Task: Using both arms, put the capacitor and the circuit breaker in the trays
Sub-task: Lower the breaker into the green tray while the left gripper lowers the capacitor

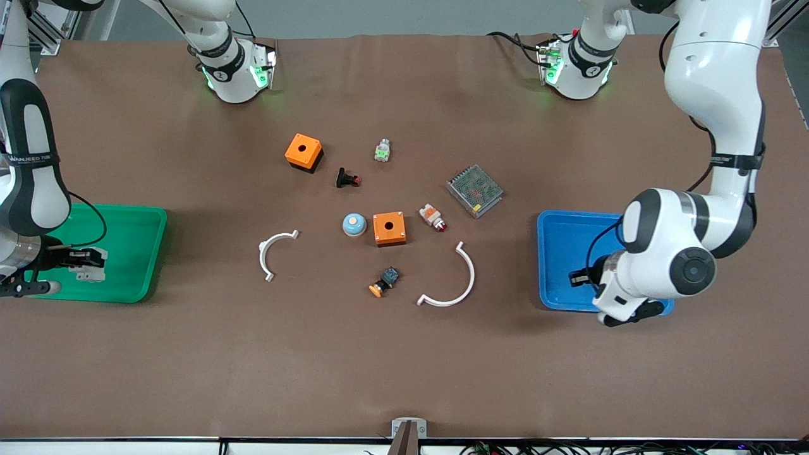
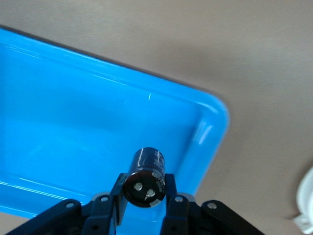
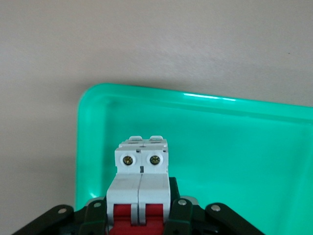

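Observation:
My left gripper (image 2: 145, 198) is shut on the capacitor (image 2: 145, 178), a small black cylinder, and holds it over the blue tray (image 2: 63, 127). In the front view this gripper (image 1: 584, 277) is over the blue tray (image 1: 562, 237) at the left arm's end of the table. My right gripper (image 3: 142, 215) is shut on the circuit breaker (image 3: 142, 183), a white block with red levers, over the green tray (image 3: 234, 147). In the front view this gripper (image 1: 85, 262) holds the breaker (image 1: 88, 272) over the green tray (image 1: 126, 253).
On the brown table between the trays lie two orange boxes (image 1: 304, 151) (image 1: 389, 228), a black push-button (image 1: 346, 179), a white-orange part (image 1: 433, 217), a metal power supply (image 1: 474, 190), a blue dome (image 1: 354, 224), two white arcs (image 1: 273, 253) (image 1: 452, 284) and other small parts.

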`<action>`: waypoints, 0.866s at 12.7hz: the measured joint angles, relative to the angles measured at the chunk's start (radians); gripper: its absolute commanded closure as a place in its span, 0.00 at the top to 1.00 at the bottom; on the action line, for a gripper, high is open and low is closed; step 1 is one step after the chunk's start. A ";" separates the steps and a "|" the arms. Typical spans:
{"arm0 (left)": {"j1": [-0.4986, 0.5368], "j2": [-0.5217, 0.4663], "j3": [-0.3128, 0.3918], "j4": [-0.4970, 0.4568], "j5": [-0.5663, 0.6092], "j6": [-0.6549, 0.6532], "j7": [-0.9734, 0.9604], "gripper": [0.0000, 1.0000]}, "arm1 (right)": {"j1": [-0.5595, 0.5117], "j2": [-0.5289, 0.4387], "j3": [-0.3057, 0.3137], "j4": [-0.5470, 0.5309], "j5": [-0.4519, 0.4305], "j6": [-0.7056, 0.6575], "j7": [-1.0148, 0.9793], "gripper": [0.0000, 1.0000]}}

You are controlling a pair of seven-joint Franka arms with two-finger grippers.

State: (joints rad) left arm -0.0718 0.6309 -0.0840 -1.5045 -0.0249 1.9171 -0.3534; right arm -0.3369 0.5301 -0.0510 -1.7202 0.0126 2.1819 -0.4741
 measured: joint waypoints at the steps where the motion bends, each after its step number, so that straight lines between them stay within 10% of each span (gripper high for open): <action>1: 0.019 0.000 0.000 -0.020 0.023 0.000 0.022 0.29 | -0.018 0.000 0.000 -0.031 0.000 0.042 -0.030 0.00; 11: 0.060 -0.011 0.000 -0.218 0.088 0.169 0.075 0.29 | -0.141 0.010 0.002 -0.151 0.000 0.246 -0.083 0.00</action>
State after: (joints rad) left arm -0.0122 0.6204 -0.0844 -1.7227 0.0628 2.0864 -0.2783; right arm -0.4777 0.5398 -0.0494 -1.8713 0.0127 2.4280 -0.5568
